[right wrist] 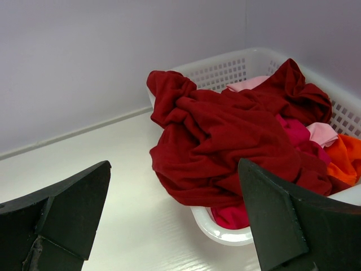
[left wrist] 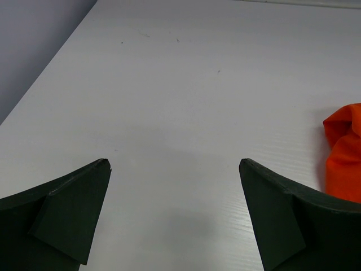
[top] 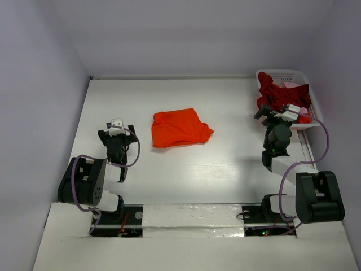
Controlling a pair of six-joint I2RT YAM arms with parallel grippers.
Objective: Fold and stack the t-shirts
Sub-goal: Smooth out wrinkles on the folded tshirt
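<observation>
Right gripper (right wrist: 174, 165): spread wide, empty, facing the basket (right wrist: 225, 70).
Left gripper (left wrist: 175, 164): spread wide, empty, above bare table (left wrist: 169, 84).
Grasp advice: probably pinch the dark red t-shirt (right wrist: 225, 141) where it overhangs the rim, then lift high.
Dark red t-shirt: crumpled heap, top view's upper right.
Orange t-shirt (top: 177, 129): roughly folded, flat, centre.

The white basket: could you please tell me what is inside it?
A dark red t-shirt lies heaped on top, spilling over the basket rim. Pink cloth, magenta cloth and orange cloth peek out beneath; anything deeper is covered.
</observation>
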